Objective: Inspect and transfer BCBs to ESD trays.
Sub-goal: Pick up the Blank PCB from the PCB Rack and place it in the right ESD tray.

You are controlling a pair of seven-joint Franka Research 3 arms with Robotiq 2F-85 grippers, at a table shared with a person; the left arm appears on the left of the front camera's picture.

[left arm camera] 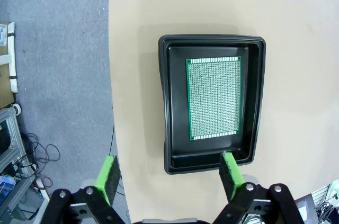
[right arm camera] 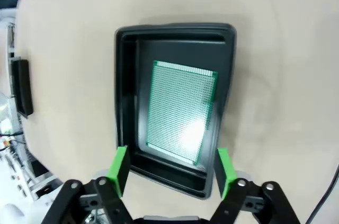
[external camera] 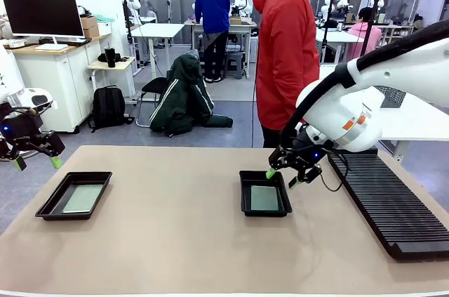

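Two black ESD trays lie on the tan table, one at the left (external camera: 57, 206) and one near the middle (external camera: 243, 202). Each holds a flat pale green PCB: one in the left tray (external camera: 82, 199) (left arm camera: 214, 98), one in the middle tray (external camera: 265, 199) (right arm camera: 180, 112). My right gripper (external camera: 283, 177) (right arm camera: 172, 168) hovers open just above the far right corner of the middle tray (right arm camera: 124, 102), nothing between its fingers. Past the table's left edge, my left gripper (external camera: 36, 163) (left arm camera: 167, 173) hangs open and empty, looking down at the left tray (left arm camera: 167, 102).
A long black ribbed rack (external camera: 393, 206) runs along the table's right side. A person in a red top (external camera: 286, 44) stands at the far edge behind the middle tray. Bare tabletop (external camera: 168, 241) lies between the trays and toward the near edge.
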